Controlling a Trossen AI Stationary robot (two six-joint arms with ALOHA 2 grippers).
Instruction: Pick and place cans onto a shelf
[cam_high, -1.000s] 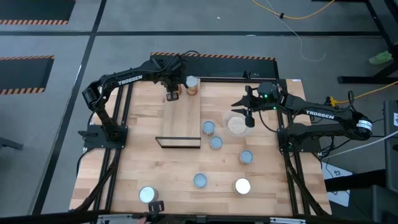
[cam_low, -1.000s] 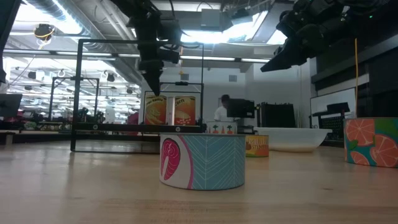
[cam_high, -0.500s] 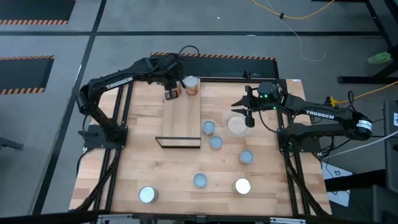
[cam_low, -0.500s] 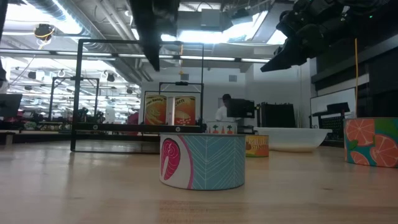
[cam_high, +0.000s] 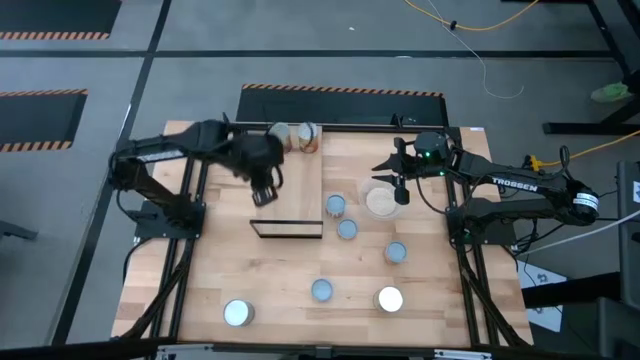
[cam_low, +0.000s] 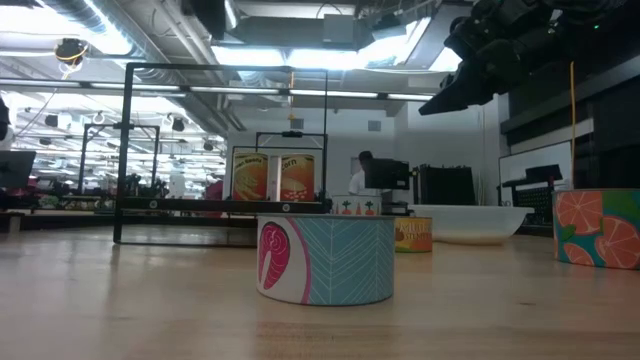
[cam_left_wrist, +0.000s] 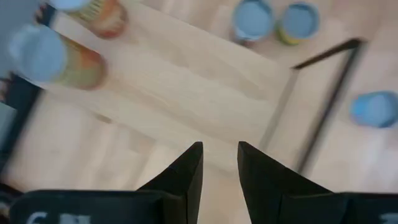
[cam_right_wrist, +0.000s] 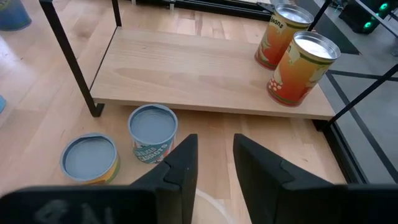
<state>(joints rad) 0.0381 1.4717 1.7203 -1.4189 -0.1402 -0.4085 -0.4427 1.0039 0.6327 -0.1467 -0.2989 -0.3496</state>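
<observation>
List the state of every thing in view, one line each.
Two orange cans: upright on the shelf's far end, side by side.
Shelf: on the table, otherwise bare.
Six short cans: upright on the table, off the shelf.
Clear bowl: on the table, holding beige contents.
Left gripper: empty, above the shelf.
Right gripper: empty, above the bowl.

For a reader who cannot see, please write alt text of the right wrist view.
A wooden shelf holds two orange cans upright at one end. Two blue-topped cans stand on the table beside it, in front of the empty right gripper.
</observation>
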